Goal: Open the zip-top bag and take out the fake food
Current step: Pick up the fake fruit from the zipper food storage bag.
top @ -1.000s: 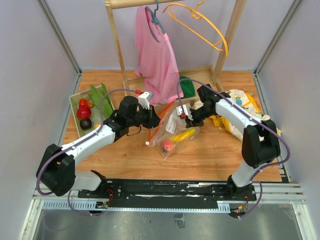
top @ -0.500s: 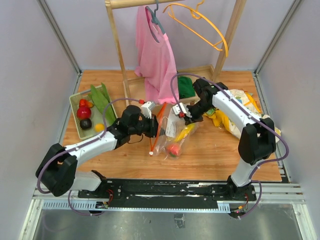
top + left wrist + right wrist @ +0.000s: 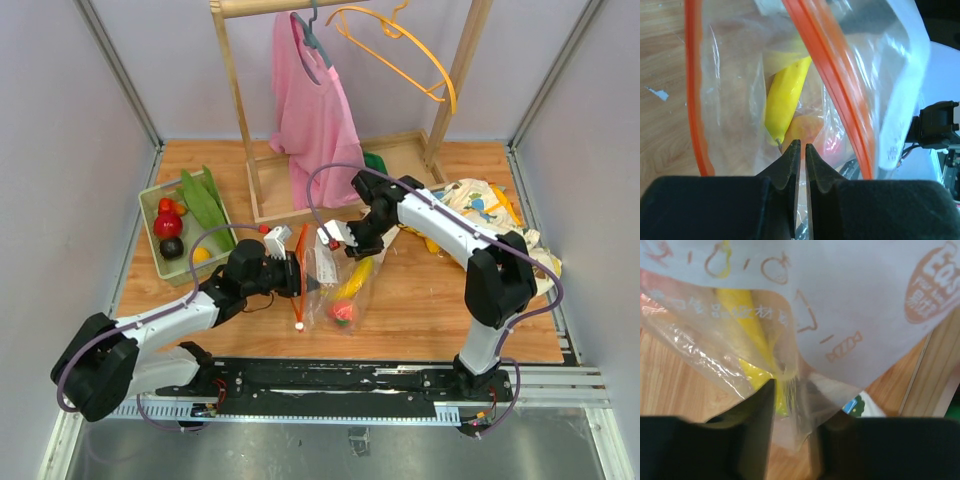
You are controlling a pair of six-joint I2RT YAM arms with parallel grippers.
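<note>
The zip-top bag (image 3: 328,285) hangs between both grippers just above the table, its orange zipper strip (image 3: 300,262) on the left side. Inside it lie a yellow banana-like piece (image 3: 352,278) and a red and peach piece (image 3: 343,313). My left gripper (image 3: 292,276) is shut on the bag's clear plastic near the mouth; its wrist view shows the jaws (image 3: 801,145) pinching film below the open orange strips (image 3: 840,75), with the yellow piece (image 3: 785,97) beyond. My right gripper (image 3: 343,240) is opening at the bag's far edge (image 3: 792,390).
A pale green tray (image 3: 148,205) at the left holds red, dark, yellow and green food pieces. A wooden rack (image 3: 235,90) with a pink shirt (image 3: 315,110) and an orange hanger (image 3: 400,45) stands behind. A dinosaur-print cloth (image 3: 480,210) lies at the right.
Both grippers have carried the bag towards the near left. The left gripper has dropped lower and nearer, and the right arm has reached further left across the table.
</note>
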